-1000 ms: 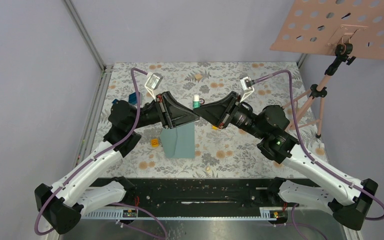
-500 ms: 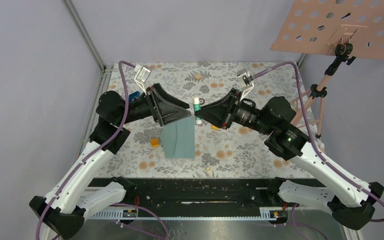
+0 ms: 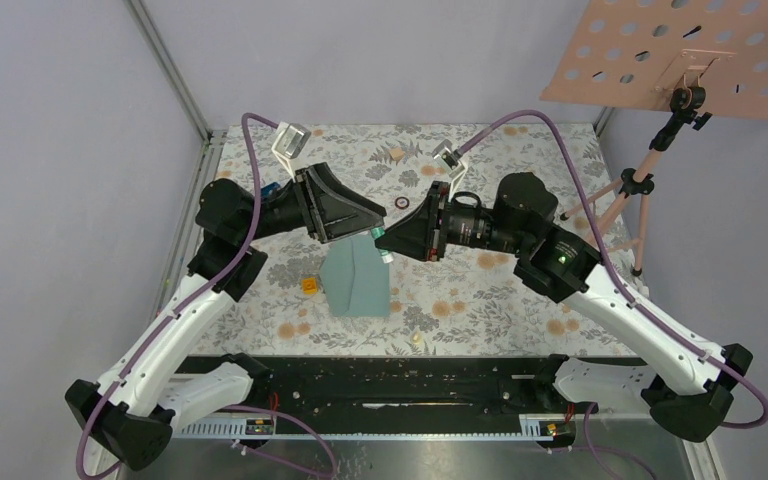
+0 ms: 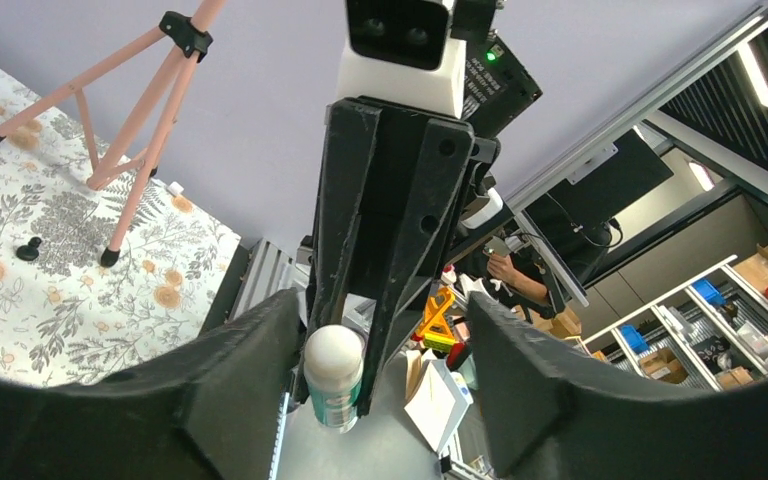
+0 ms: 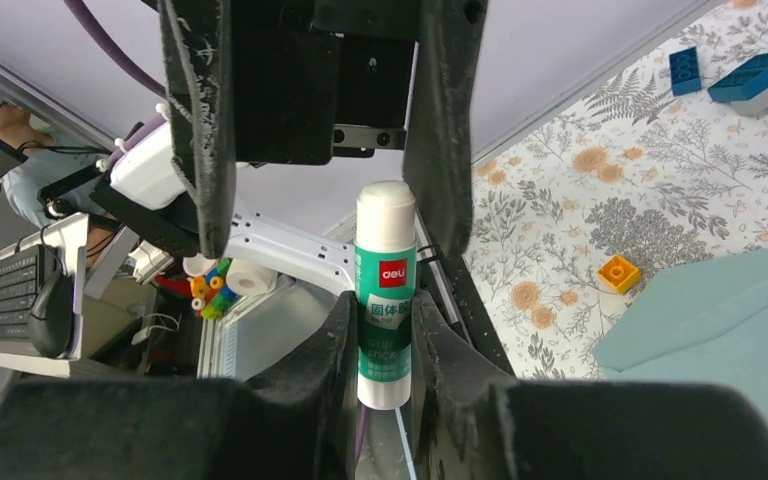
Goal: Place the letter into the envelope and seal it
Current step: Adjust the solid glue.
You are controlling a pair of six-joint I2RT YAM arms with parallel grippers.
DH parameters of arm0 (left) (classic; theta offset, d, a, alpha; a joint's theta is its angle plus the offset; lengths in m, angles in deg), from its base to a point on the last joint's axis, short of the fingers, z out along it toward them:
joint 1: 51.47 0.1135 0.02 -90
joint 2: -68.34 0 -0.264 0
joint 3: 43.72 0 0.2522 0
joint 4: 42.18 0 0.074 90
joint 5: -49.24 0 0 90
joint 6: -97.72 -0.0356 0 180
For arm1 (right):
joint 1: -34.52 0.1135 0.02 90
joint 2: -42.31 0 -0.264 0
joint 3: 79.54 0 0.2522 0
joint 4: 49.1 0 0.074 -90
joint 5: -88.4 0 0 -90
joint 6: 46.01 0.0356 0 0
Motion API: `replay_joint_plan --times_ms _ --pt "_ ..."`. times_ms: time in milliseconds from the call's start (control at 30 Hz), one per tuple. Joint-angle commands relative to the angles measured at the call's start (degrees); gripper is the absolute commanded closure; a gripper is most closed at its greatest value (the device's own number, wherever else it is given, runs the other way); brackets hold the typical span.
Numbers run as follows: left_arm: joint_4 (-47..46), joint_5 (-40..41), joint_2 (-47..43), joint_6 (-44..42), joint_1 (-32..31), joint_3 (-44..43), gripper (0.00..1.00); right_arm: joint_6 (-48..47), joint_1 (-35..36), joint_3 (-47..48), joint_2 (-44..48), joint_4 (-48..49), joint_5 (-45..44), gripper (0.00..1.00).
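Grip on glue stick (image 5: 385, 270) in right gripper (image 5: 382, 312): narrow, pinched at the green label, white cap on and pointing to 12 o'clock in the right wrist view. Wide stance for left gripper (image 4: 385, 315), fingers either side of that cap and apart from it, holding nothing. Below both, at 6 o'clock in the top view, envelope (image 3: 360, 285) flat on table (image 3: 480, 290), upper edge hidden under the grippers, so cannot tell whether the flap is down. No letter in sight anywhere; likely inside the envelope already, though cannot confirm. Judged about midway: insertion probably done; uncapping, gluing the flap and pressing it shut left to do. Orange block (image 3: 309, 285) at 9 o'clock of the envelope, just beside it.
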Motion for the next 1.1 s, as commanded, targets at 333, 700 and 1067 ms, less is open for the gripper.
replay_joint_plan --times_ms 333,700,1067 --pt "-1.33 -2.55 -0.63 -0.57 -0.16 0.42 0.32 -0.64 -0.30 1.50 0.38 1.82 0.85 1.00" --pt "-0.44 -3.49 -0.81 -2.10 -0.96 0.09 0.76 -0.34 -0.28 1.91 -0.30 1.89 0.69 1.00" --pt "10.81 12.53 -4.05 -6.75 -0.96 -0.70 1.00 3.07 -0.28 -5.40 6.21 7.46 -11.49 0.27"
